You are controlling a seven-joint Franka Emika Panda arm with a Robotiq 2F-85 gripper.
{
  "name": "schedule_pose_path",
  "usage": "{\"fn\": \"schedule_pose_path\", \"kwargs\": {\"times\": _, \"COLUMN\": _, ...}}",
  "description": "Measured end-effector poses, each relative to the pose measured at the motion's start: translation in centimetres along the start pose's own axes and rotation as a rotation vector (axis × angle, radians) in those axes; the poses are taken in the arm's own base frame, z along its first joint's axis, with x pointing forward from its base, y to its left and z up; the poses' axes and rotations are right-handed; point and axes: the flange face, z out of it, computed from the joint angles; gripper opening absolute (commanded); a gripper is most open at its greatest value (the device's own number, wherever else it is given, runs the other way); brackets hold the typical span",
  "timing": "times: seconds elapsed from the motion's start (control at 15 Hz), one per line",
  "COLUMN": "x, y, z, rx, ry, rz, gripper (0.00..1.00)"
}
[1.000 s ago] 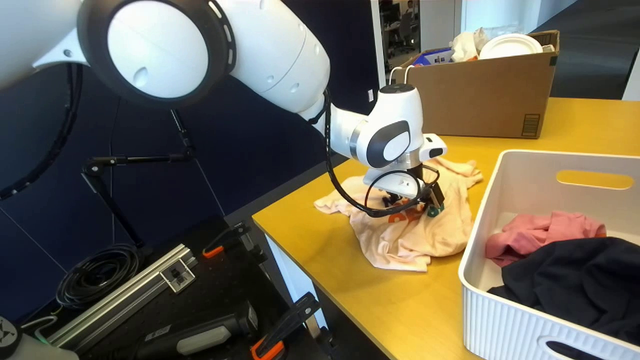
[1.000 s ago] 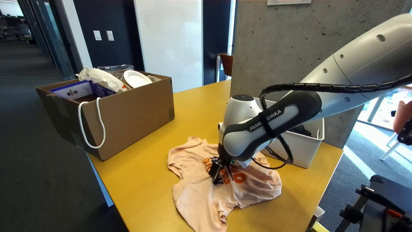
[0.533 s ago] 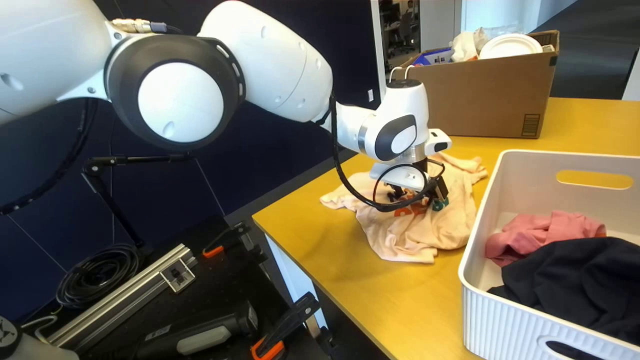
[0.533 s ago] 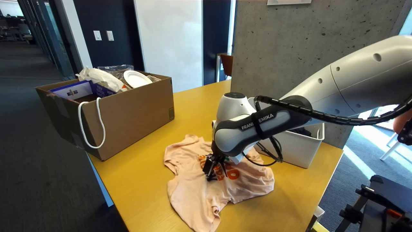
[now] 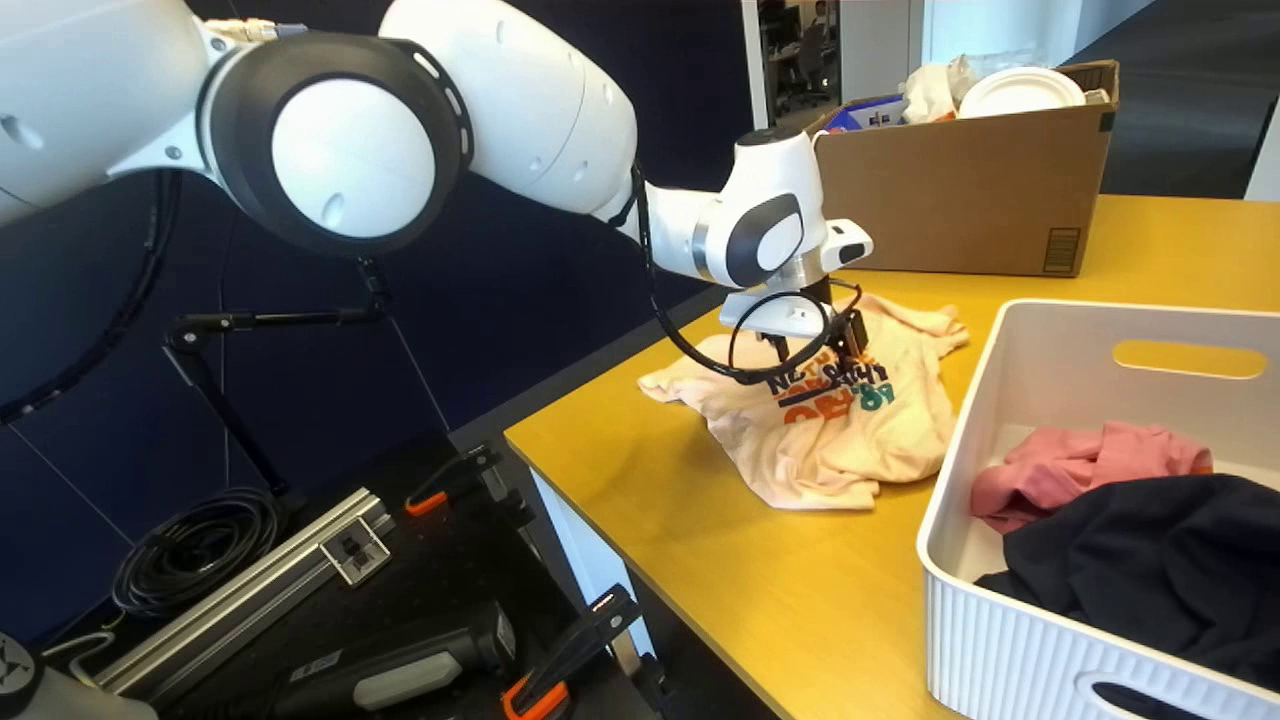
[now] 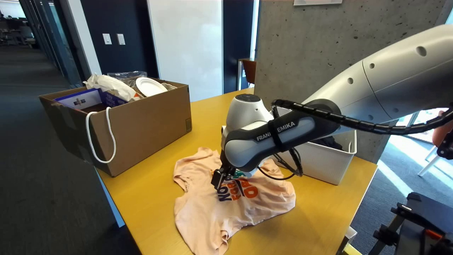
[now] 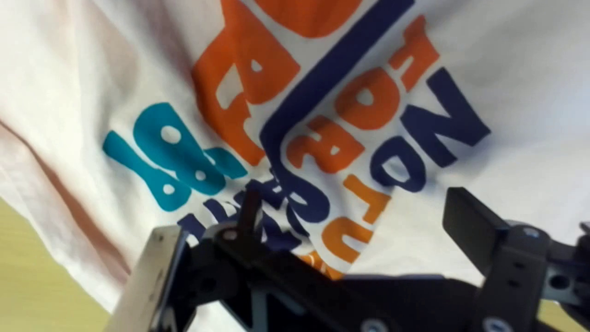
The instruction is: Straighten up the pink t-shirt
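Spread wide, the pincer (image 7: 355,210) sits low in the wrist view, printed cloth showing between its two tips; from where I stand I can't tell whether either tip touches the fabric. Beneath it, the pink t-shirt (image 5: 830,455) lies rumpled on the yellow bench (image 5: 800,610), print side up, right of centre in an exterior view. It spreads low in the middle of an exterior view too, one corner (image 6: 208,244) running off the bottom edge of the frame. Its orange, navy and teal lettering (image 7: 274,133) slants across the middle of the wrist view, with folds to the left and a strip of the bench at lower left.

The white arm (image 5: 520,110) leans in from the upper left of an exterior view, its black cable (image 5: 750,377) looped beside the pincer. Just beside the shirt, toward the lower right there, a white bin (image 5: 1000,640) holds a pink cloth (image 5: 1090,465) and a dark cloth (image 5: 1150,560). At the upper right stands a cardboard box (image 5: 960,190) with a white plate (image 5: 1020,92) at its top.
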Motion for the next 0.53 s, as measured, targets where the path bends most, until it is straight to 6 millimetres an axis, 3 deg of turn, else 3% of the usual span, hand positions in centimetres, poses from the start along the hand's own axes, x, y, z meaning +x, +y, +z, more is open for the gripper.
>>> {"fn": "schedule_pose_path", "kwargs": {"times": 0.2, "x": 0.1, "y": -1.5, "z": -2.0, "rx": 0.004, "ry": -0.012, "rz": 0.004, "gripper": 1.00}}
{"fn": "schedule_pose_path", "kwargs": {"times": 0.53, "x": -1.5, "y": -2.9, "z": -4.9, "rx": 0.014, "ry": -0.067, "rz": 0.009, "gripper": 1.00}}
